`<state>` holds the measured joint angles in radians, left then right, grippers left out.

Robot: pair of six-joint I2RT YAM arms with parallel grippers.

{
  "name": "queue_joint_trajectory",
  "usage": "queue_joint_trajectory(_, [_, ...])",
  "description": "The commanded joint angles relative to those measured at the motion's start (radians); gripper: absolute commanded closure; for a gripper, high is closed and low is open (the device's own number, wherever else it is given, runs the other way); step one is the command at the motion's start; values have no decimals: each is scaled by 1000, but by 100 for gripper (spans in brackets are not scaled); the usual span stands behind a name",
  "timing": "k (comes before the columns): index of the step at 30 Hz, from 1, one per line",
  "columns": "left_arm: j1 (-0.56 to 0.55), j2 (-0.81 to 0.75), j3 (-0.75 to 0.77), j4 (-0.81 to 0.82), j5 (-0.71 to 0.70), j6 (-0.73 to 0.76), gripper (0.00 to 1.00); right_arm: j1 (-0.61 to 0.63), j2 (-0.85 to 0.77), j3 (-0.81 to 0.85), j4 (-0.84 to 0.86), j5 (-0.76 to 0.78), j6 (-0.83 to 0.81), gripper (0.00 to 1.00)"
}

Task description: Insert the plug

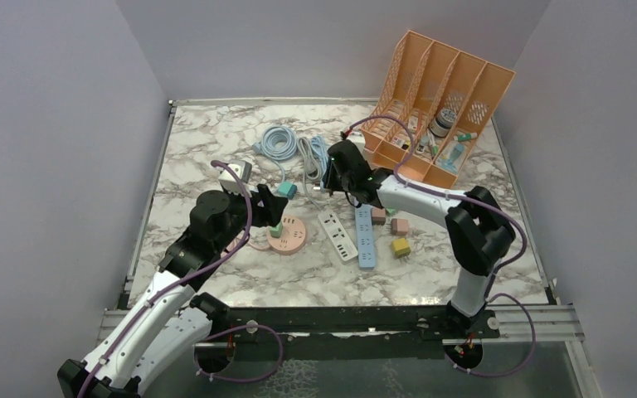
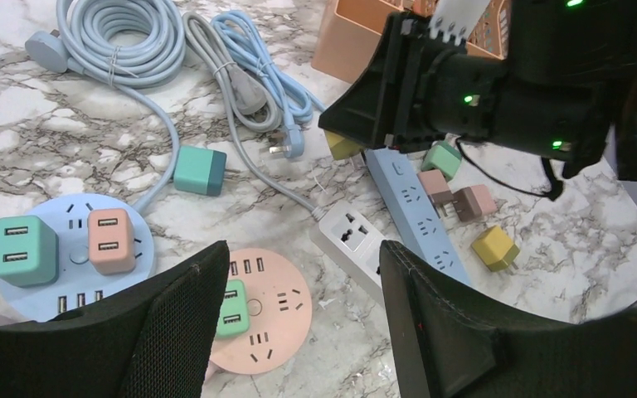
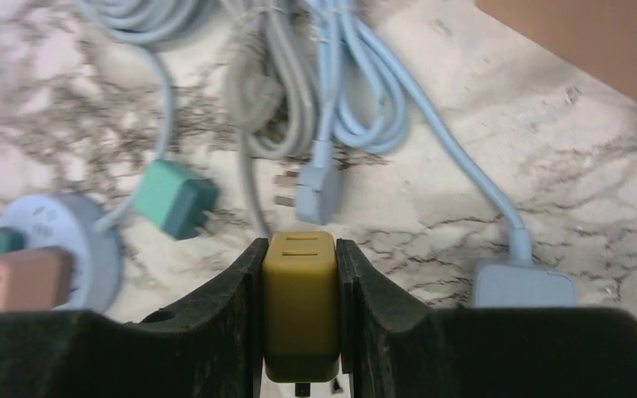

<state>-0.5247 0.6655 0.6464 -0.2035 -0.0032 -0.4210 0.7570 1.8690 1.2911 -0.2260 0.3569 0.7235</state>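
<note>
In right tool [image 3: 301, 250], squeezed on both sides: mustard plug [image 3: 300, 307]; left tool [image 2: 303, 257] spread, empty.

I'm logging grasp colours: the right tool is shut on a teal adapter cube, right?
Wrong colour. The right tool is shut on a mustard-yellow adapter cube, not a teal one; the right wrist view shows it pinched between the fingers. The teal cube lies on the marble table near the cables.
</note>
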Motion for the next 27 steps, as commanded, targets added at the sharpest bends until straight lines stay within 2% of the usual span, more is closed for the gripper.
queue_joint_trajectory(1, [4,7,28,29,78,-3,31,-7,-138,-84,229,-184,-182,89])
queue_joint_trajectory(7, [4,31,38,88,282,-97,28,-10,-347,-237,359,-496,-255,89])
queue_joint_trajectory(14, [4,49,38,197,437,-251,27,-10,-579,-362,473,-703,-229,88])
queue_joint_trajectory(19, [5,65,53,232,547,-277,27,-10,-666,-386,535,-792,-190,88])
queue_joint_trajectory(24, [4,124,7,467,717,-415,31,-11,-674,-387,632,-934,-45,88])
queue_joint_trajectory(27, [3,140,-12,553,721,-472,35,-9,-680,-408,690,-980,24,88])
